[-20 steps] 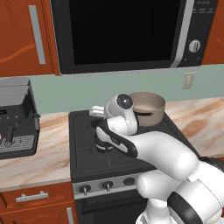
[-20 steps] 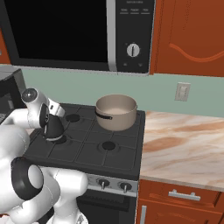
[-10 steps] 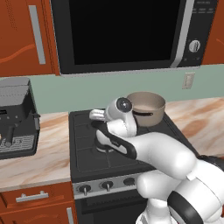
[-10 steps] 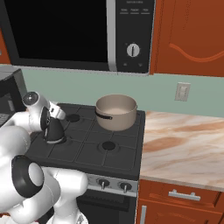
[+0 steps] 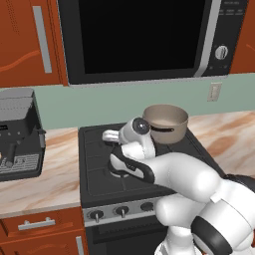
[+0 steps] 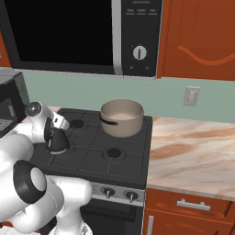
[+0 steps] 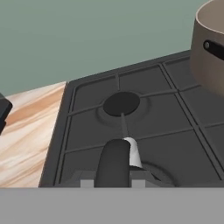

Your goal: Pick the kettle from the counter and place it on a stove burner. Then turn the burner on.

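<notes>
The end effector (image 5: 112, 137) is seen in the left base view above the front left part of the black stove top (image 5: 97, 164), at the end of the white arm that rises from the lower right; its jaws are closed, and what they clasp is hidden there by the white wrist. A wide tan saucepan (image 5: 165, 122) with a black handle stands on the back right grate, and a grey coffee machine (image 5: 17, 133) stands on the beige-pink marble-look bench (image 5: 50, 182) to the left of the stove.

In the right base view the end effector (image 6: 56, 130) is closed on the thin top of the small dark grey cone-shaped kettle (image 6: 57, 142). The kettle is found upright at the front left of the stove top (image 6: 124, 163), on or just above the grate; contact cannot be told. The tan saucepan (image 6: 122, 117) stands well apart on the back right burner, and a round black burner cap (image 6: 114, 153) lies uncovered at the front right. The bench (image 6: 193, 151) runs on to the right of the stove.

In the hand view the dark rounded top of the kettle (image 7: 113, 162) is seen between the end effector's tips (image 7: 112, 183), with a pale narrow part beside it. Beyond it a round black burner cap (image 7: 121, 103) lies under the grates, and the saucepan wall (image 7: 209, 52) stands at the upper right
</notes>
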Robot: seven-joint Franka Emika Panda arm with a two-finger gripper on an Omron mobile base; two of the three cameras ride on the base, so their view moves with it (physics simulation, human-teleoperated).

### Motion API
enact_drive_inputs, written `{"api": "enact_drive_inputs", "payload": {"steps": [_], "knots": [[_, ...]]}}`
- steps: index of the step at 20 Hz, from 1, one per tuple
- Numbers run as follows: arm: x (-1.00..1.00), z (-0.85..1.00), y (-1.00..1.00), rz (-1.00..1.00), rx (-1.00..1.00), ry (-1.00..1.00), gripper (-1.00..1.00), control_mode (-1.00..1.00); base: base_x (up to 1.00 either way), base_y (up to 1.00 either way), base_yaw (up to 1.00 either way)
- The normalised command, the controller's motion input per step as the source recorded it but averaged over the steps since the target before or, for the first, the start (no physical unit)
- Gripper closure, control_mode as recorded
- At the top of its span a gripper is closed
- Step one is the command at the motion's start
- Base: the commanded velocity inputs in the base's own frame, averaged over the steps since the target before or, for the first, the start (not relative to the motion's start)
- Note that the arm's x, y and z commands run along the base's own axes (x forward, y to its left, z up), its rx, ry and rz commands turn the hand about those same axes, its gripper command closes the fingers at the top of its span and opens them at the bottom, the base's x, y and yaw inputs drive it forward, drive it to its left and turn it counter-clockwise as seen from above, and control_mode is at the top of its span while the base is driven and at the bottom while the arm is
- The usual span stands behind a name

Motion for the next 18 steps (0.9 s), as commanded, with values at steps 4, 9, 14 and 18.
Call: {"api": "enact_drive_inputs", "payload": {"steps": [4,9,14,18], "knots": [[0.00,-0.08,0.00,0.00,0.00,-0.02,1.00,-1.00,0.00,0.00,0.00],[0.00,-0.04,0.00,0.00,0.00,-0.04,1.00,-1.00,0.00,0.00,0.00],[0.02,-0.02,0.00,0.00,0.00,-0.04,1.00,-1.00,0.00,0.00,0.00],[0.13,-0.06,0.00,0.00,0.00,-0.05,1.00,-1.00,0.00,0.00,0.00]]}}
